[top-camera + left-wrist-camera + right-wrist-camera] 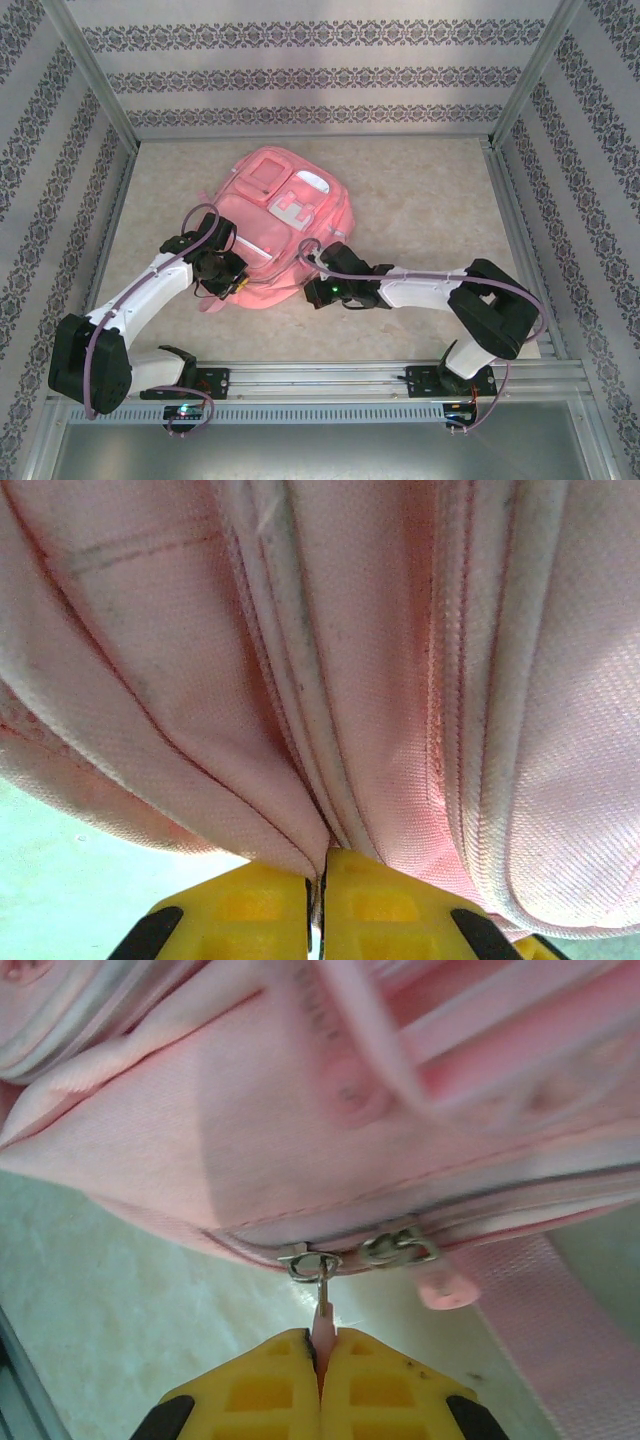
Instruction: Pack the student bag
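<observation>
The student bag [278, 215], a large pink backpack, lies flat in the middle of the table. My left gripper [232, 281] is at its near left corner, shut on a fold of the pink fabric [300, 820] along a seam. My right gripper [312, 290] is at the bag's near edge, shut on the pink zipper pull [322, 1322] that hangs from a metal slider [312, 1263]. A second slider [398, 1248] with its own pink tab [445, 1288] sits just to the right of it. The bag [300, 1110] is zipped where I see it.
A pink strap [555, 1310] runs off beside the zipper on the pale tabletop [420, 190]. Patterned walls with metal posts [90, 75] enclose the table. A metal rail [330, 378] carries the arm bases at the near edge.
</observation>
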Robot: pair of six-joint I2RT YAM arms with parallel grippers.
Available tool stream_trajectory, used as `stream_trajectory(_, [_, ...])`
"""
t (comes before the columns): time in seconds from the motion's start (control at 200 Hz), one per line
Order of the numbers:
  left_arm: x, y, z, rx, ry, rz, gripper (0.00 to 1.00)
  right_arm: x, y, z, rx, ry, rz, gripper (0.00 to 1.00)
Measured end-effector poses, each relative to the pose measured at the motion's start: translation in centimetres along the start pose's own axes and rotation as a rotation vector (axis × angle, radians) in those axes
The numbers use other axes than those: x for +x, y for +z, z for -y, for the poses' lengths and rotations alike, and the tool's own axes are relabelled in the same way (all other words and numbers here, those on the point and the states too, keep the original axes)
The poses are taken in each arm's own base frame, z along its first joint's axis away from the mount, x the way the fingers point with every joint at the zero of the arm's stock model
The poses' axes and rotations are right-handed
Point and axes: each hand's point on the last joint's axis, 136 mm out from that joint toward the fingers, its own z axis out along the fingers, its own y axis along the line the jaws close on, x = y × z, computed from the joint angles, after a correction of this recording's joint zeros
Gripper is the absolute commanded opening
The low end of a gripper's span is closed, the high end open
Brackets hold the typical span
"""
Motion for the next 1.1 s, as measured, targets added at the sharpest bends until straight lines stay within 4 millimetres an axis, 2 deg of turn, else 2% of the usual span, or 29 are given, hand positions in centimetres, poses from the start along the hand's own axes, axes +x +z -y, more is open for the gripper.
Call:
stream_trajectory(0.46, [0.4, 0.4, 0.7, 0.027, 0.025, -0.035, 0.1, -2.3, -1.8, 4.1, 0.047, 0.182, 0.062, 0.0])
stream_trajectory(0.615, [1.4, 1.5, 1.4, 0.027, 0.067, -0.084, 0.1, -3.1, -2.9, 5.1, 0.043, 0.253, 0.095, 0.0])
stream_trajectory(0.794, [2.9, 2.2, 3.3, 0.06, 0.132, -0.13, 0.1, -4.0, -4.3, 7.1, 0.052, 0.333, 0.135, 0.0])
stream_trajectory(0.959, [3.2, 2.5, 3.7, 0.06, 0.15, -0.142, 0.1, -4.2, -4.5, 7.4, 0.033, 0.359, 0.133, 0.0])
stream_trajectory(1.039, [3.5, 2.5, 4.0, 0.059, 0.171, -0.146, 0.13, -4.2, -4.6, 7.6, 0.029, 0.366, 0.131, 0.0])
stream_trajectory(1.099, [4.0, 2.5, 4.5, 0.056, 0.207, -0.149, 0.2, -4.3, -4.8, 8.1, 0.036, 0.379, 0.134, 0.0])
